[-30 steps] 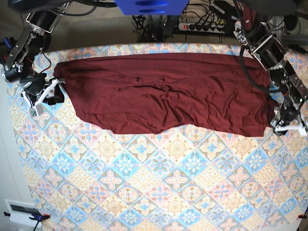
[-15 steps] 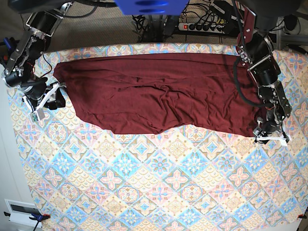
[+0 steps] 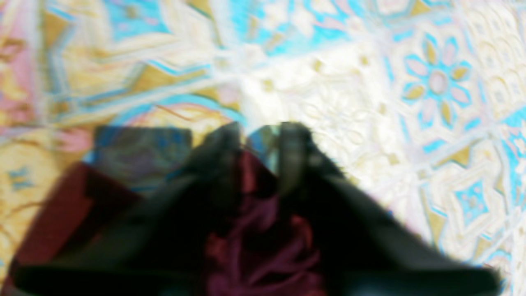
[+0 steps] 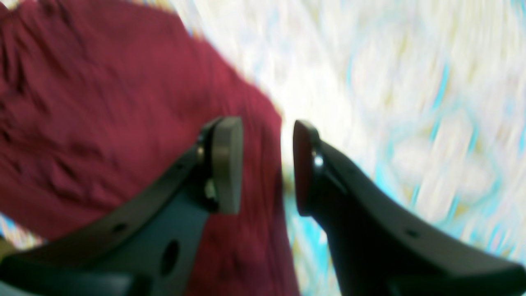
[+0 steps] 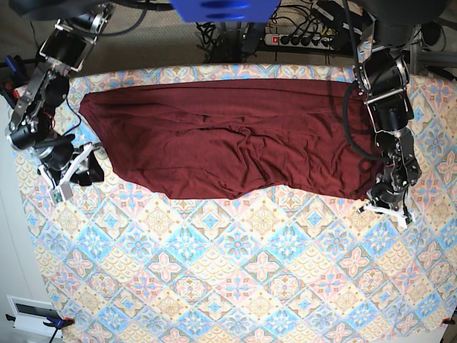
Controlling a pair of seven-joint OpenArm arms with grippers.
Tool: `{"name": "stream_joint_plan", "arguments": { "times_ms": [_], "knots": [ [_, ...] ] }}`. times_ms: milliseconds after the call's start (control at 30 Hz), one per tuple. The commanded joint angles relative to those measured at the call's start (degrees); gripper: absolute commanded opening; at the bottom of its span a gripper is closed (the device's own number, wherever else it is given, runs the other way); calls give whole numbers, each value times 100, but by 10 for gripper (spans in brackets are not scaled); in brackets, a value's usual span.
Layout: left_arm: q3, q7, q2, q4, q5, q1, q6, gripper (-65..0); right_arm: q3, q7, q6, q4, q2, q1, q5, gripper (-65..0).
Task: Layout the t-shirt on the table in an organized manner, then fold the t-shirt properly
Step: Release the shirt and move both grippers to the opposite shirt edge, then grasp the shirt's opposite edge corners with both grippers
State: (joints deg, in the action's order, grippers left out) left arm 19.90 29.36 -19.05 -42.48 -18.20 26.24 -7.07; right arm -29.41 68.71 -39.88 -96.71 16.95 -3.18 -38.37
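The left gripper (image 5: 384, 204) has moved inward, its fingers now closed on the t-shirt (image 5: 235, 136) corner; the right gripper (image 5: 80, 168) stays open, higher above the table (image 5: 235, 279).

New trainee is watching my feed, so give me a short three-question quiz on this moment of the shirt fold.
1. True or false: the left gripper is shut on the t-shirt.
2. Which gripper has open jaws? A) left B) right
3. Fill in: the shirt lies on a patterned ____.

Key: 1 true; 2 B; 3 table.
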Motion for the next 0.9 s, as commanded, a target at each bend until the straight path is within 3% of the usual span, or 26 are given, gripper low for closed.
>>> {"name": "stream_joint_plan", "arguments": {
  "times_ms": [0,133,233,433,600,867],
  "knots": [
    [-8,198,-51,-29,-22,62,-18,-650,53,-88,-12,-92,112,-144,-97,-449],
    [1,409,-78,-354,-22,35,-18,-643,369,-97,-12,-83,261,-337,290,-446],
    [1,646,-78,-1242,-75,-316,-18,-650,862,-106,-12,-83,323,-592,738,-445],
    [54,954,-113,-2754,-778,-1037,-18,-650,1741,-115,-12,391,323,-1163,1151,-445],
    [836,1191,-130,-3528,-1200,-1565,-18,-650,2383,-176,-12,866,323,-1559,1204,-445],
    [1803,1499,-139,-4249,-1780,-2338,-18,-650,3016,-844,-12,1991,437,-1840,1204,-445]
  ]
}}
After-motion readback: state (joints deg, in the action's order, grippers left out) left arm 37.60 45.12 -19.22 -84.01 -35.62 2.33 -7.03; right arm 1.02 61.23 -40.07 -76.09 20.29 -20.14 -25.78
